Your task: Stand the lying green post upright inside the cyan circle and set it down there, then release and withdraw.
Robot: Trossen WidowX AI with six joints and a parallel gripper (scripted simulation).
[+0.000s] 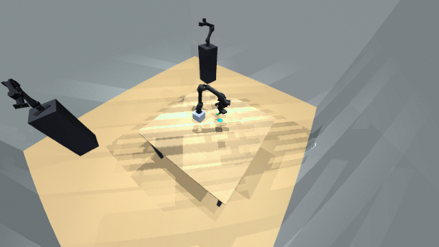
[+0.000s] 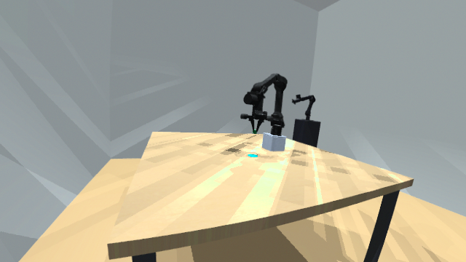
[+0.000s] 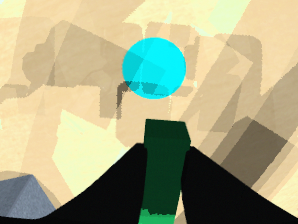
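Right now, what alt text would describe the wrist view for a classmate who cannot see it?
Black gripper fingers hold a green post, with a cyan circle beyond its end on a shadow-streaked wooden surface.
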